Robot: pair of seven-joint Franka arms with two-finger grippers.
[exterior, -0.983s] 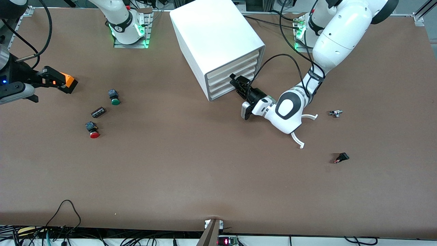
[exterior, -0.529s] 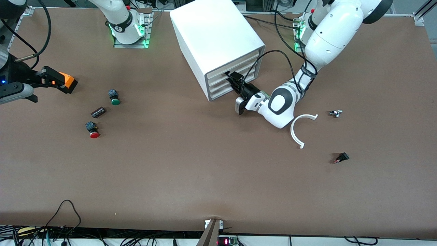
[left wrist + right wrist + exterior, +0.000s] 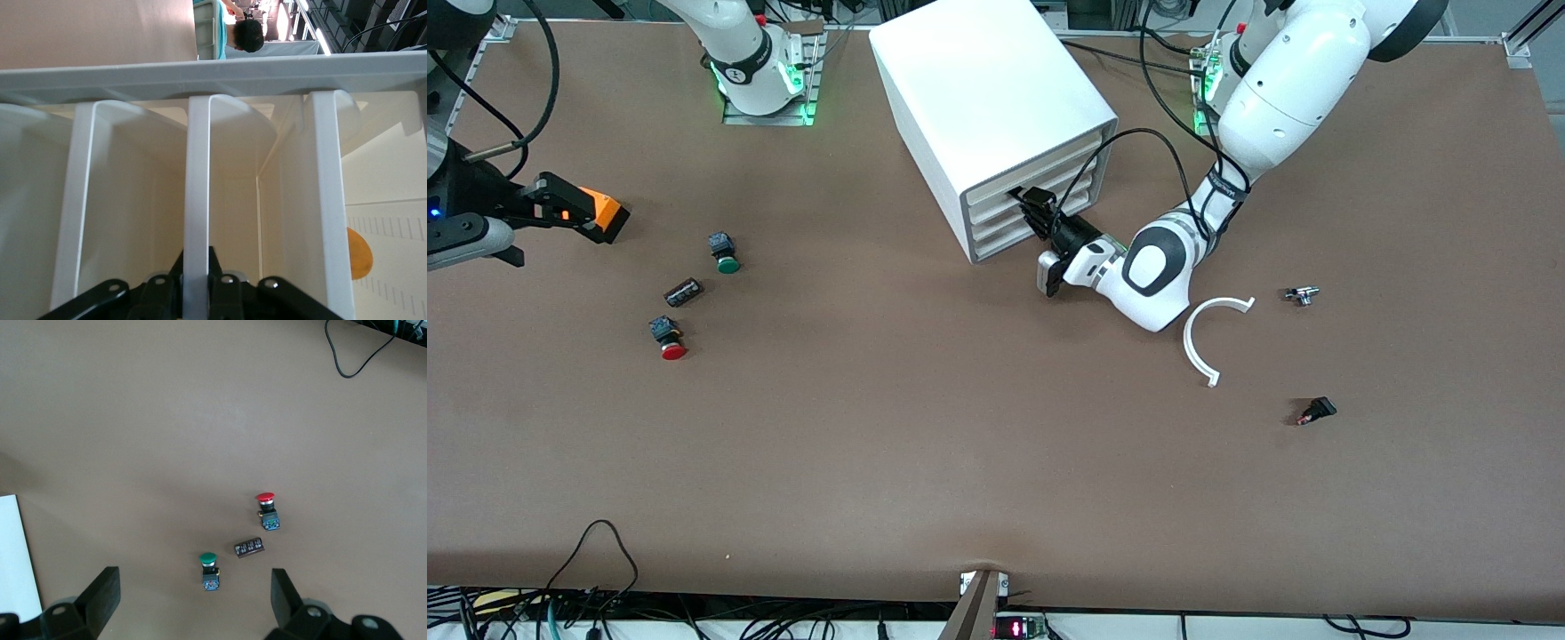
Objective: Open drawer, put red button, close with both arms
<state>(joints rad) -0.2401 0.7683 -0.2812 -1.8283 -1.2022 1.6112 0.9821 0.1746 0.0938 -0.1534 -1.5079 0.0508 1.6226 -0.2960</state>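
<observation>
At the cabinet (image 3: 996, 107) front, your left gripper (image 3: 1032, 210) has its jaws clamped on the white lip of one drawer (image 3: 197, 200), which the left wrist view shows pinched between the black fingers (image 3: 160, 293). From the front view it looks like the second drawer from the top, though you can't be sure. All four drawers look shut.

Over at the right arm's end of the table, your right gripper (image 3: 596, 213) waits in the air, jaws wide apart and empty. The red button (image 3: 668, 339) lies on the table beside a small black part (image 3: 683, 291), with the green button (image 3: 724, 252) farther from the front camera.
</observation>
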